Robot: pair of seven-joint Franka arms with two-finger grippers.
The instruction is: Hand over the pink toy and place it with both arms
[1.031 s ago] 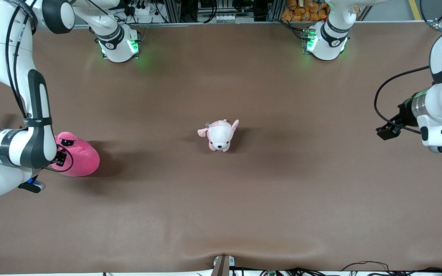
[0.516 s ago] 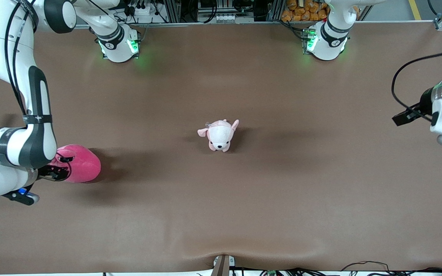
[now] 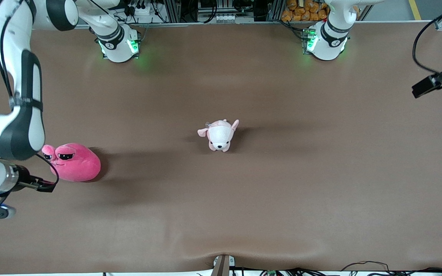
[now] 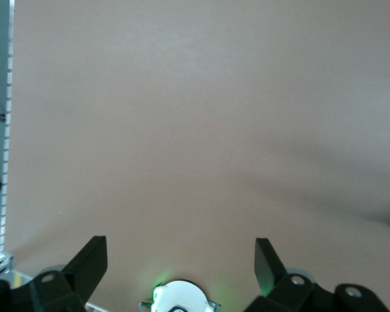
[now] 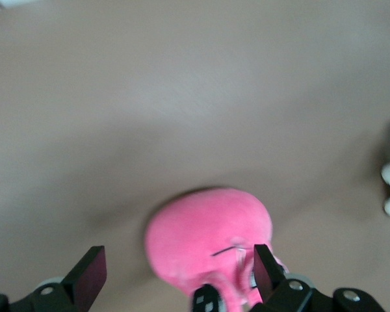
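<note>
The front camera hangs high and looks steeply down at the whole brown worktop (image 3: pixel 244 214), the bases along its top. Each wrist camera looks down past its own fingers; the right one (quite near) shares the pink toy (image 5: pixel 208 240) (image 3: pixel 76 162) with it.

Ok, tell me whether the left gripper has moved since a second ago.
Yes. The left gripper, open and empty, has pulled away from the puppy plush toward the left arm's end of the table, drawing up toward the base side.

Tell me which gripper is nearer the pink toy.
Right. The right gripper, open, is rising clear of the pink toy at the right arm's end; the left gripper, open, is up at the left arm's end.
</note>
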